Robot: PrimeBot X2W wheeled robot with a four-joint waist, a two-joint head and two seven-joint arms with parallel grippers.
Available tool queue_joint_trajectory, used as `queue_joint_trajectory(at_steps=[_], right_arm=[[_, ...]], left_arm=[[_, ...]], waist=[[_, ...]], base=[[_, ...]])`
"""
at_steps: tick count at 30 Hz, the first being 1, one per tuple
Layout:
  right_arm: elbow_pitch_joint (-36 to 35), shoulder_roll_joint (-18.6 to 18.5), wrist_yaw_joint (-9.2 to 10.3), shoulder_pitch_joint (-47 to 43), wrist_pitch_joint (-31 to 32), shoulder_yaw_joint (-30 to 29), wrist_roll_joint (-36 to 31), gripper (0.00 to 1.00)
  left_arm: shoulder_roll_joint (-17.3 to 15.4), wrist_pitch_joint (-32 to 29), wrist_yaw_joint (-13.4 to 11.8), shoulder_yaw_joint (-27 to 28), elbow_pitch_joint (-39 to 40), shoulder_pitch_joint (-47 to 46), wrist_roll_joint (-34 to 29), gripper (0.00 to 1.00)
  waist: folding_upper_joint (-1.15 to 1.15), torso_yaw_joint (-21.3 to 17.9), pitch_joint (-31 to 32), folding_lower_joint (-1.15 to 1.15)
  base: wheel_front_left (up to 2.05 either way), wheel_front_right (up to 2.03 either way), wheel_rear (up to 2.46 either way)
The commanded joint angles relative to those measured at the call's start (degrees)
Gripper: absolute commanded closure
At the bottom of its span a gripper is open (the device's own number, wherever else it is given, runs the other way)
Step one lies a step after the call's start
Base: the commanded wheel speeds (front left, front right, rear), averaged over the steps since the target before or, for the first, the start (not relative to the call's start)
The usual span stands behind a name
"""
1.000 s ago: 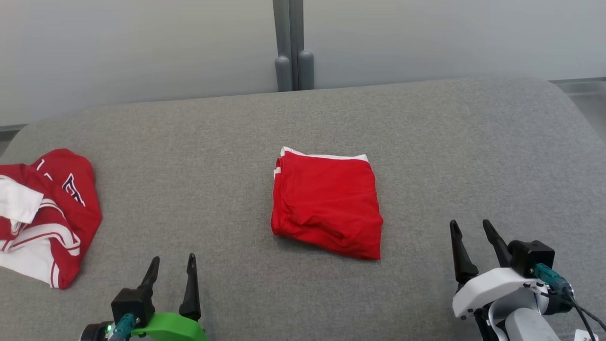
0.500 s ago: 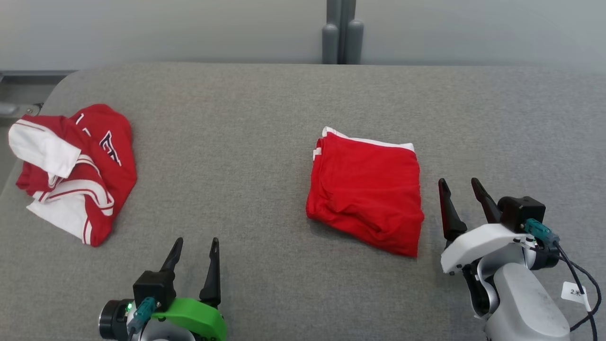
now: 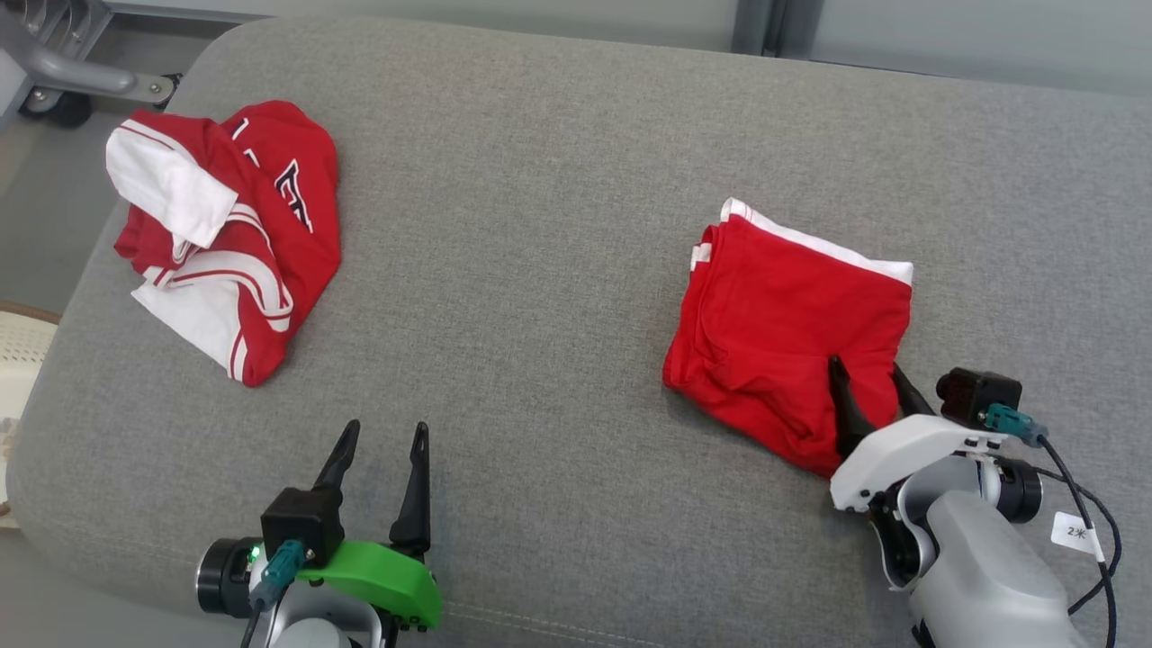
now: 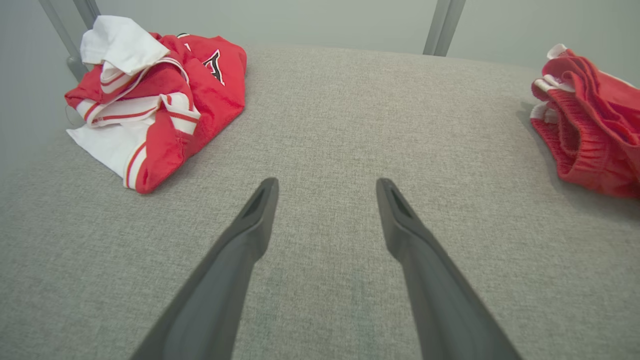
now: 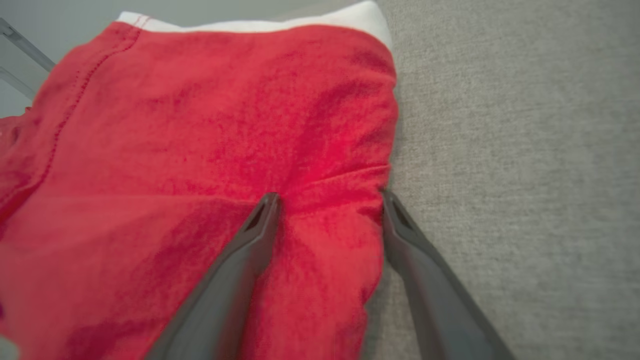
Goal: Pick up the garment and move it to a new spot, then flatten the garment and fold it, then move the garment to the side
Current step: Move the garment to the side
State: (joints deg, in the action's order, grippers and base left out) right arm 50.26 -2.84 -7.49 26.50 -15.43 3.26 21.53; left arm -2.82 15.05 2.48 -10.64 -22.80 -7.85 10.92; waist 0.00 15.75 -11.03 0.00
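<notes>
Upon one cushion (image 3: 558, 270) lie two garments (image 3: 783, 324) (image 3: 270, 243), two tools (image 3: 385, 425) (image 3: 866, 364).

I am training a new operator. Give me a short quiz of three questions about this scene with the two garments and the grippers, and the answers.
1. True or false: the right gripper is shut on the folded red garment.
2. The left gripper hangs over: A. bare grey cushion; B. a white towel; C. a wooden box.
3. Fill in: the garment nearer the left gripper is the ____ one.

Key
1. False: its jaws are open at the garment's edge.
2. A.
3. The crumpled red-and-white garment.
</notes>
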Motion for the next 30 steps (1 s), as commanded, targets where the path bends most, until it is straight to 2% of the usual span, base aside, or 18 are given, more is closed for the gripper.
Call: queue_joint_trajectory(at_steps=[1, 2, 3, 4, 5, 9, 13, 20, 27, 30], right_arm=[[1.64, -0.08, 0.01, 0.07, 0.56, 0.45, 0.21, 0.0], [2.42, 0.05, 0.01, 0.13, 0.6, 0.75, 0.54, 0.0], [2.84, 0.05, 0.01, 0.39, 0.67, 0.79, 0.76, 0.34], [2.36, -0.01, 0.01, 0.76, 0.69, 0.51, 0.09, 0.81], [1.68, -0.07, 0.02, 0.98, 0.64, -0.01, -0.43, 1.0], [-0.83, -0.8, 0.06, 1.34, 0.34, -1.56, -2.68, 1.0], [-2.07, -0.98, 0.06, 1.12, 0.28, -3.04, -3.79, 1.0], [-3.01, -0.75, 0.06, -0.94, 0.28, -2.78, -5.13, 1.0], [-3.53, -1.22, 0.06, -2.76, 0.28, -1.26, -4.78, 1.0], [-3.86, -1.26, 0.05, -2.93, 0.28, -0.6, -4.61, 1.0]], left_arm=[[-0.18, 0.16, -0.2, -0.09, 0.1, -0.8, -0.2, 0.0], [-0.18, 0.16, -0.23, -0.19, 0.22, -1.02, -0.32, 0.0], [-0.18, 0.16, -0.16, -0.34, 0.37, -1.3, -0.29, 0.0], [-0.18, 0.16, 0.02, -0.58, 0.51, -1.5, -0.44, 0.0], [-0.17, 0.16, 0.13, -0.87, 0.63, -1.55, -0.54, 0.0], [-0.19, 0.16, 0.35, -1.46, 0.94, -1.43, -0.79, 0.0], [-0.19, 0.16, 0.56, -1.66, 0.92, -0.99, -1.23, 0.0], [-0.19, 0.16, 1.06, -2.28, 1.23, -0.75, -1.15, 0.0], [-0.19, 0.16, 1.01, -3.13, 1.93, -2.6, -0.91, 0.0], [-0.2, 0.16, 1.06, -3.26, 2.13, -3.1, -1.13, 0.0]], waist=[[0.0, 0.67, -0.93, 0.0], [0.0, 0.45, -0.89, 0.0], [0.0, 0.23, -0.88, 0.0], [0.0, -0.05, -0.82, 0.0], [0.0, -0.41, -0.7, 0.0], [0.0, -2.62, 0.34, 0.0], [0.0, -6.59, 2.16, 0.0], [0.0, -17.89, 5.0, 0.0], [0.0, -29.89, 4.83, 0.0], [0.0, -32.57, 4.21, 0.0]], base=[[0.0, 0.0, 0.0], [0.0, 0.0, 0.0], [0.0, 0.0, 0.0], [0.0, 0.0, 0.0], [0.0, 0.0, 0.0], [0.0, 0.0, 0.0], [0.0, 0.0, 0.0], [0.0, 0.0, 0.0], [0.0, 0.0, 0.0], [0.0, 0.0, 0.0]])
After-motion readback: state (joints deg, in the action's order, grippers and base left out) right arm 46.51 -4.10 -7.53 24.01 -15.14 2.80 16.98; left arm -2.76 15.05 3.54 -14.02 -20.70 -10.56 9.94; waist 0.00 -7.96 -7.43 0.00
